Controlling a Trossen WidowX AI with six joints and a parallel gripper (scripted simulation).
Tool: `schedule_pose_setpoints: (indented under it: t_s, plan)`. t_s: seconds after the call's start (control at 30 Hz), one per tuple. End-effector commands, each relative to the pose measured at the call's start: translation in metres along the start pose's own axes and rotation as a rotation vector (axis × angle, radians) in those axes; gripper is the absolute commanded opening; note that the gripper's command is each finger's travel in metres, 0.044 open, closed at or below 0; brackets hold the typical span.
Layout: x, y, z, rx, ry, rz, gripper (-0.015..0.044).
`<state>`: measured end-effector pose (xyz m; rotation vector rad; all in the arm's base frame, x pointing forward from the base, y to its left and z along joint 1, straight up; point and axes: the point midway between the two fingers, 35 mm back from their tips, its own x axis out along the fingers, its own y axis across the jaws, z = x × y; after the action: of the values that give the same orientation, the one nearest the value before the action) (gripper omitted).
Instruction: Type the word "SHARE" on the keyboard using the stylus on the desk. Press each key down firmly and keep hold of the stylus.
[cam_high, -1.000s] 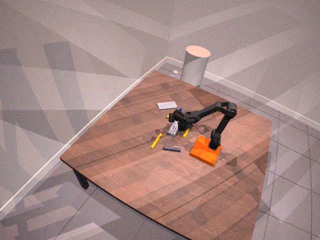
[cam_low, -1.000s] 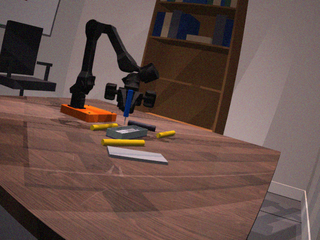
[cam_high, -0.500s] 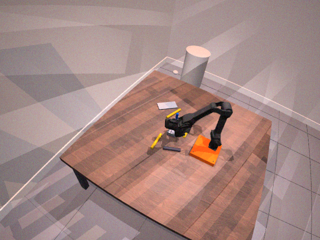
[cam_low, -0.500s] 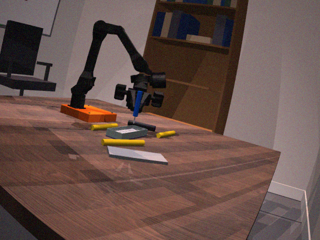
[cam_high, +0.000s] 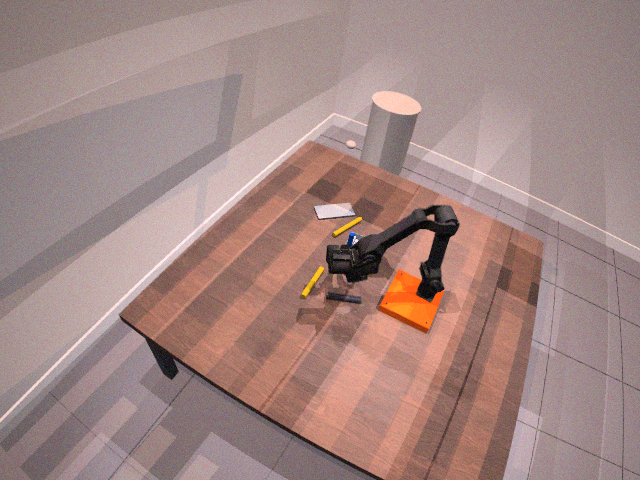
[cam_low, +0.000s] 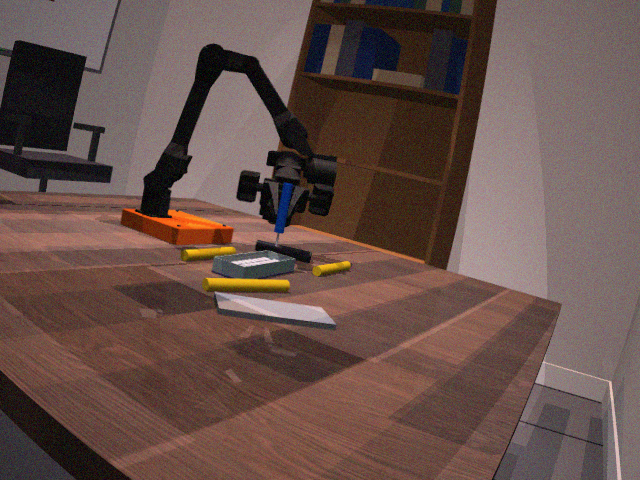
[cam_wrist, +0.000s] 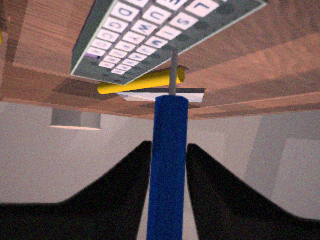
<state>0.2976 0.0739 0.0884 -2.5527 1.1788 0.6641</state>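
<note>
My gripper is shut on the blue stylus, whose thin grey tip points down, slightly tilted. The keyboard is a grey-green tray-like block with white lettered keys, mostly hidden by the arm in the top view. In the wrist view the tip overlaps the keyboard's edge border, close to the S and I keys. In the exterior view the tip shows higher than the keyboard and looks raised off it. No pressed key is visible.
Yellow sticks lie around the keyboard. A black cylinder lies nearby. A white slab lies beyond one stick. The arm stands on an orange base.
</note>
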Motion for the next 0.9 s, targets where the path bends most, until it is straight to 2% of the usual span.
schedule_pose_setpoints:
  t_s: [0.0, 0.2, 0.3, 0.87]
  plan:
    - [0.0051, 0.002, 0.0103, -0.01, 0.004, 0.006, 0.0]
    - [0.0051, 0.002, 0.0103, -0.01, 0.004, 0.006, 0.0]
    - [0.0068, 0.0019, 0.0121, -0.01, 0.004, 0.006, 0.0079]
    - [0.0102, 0.002, 0.0176, -0.01, 0.004, 0.006, 0.0081]
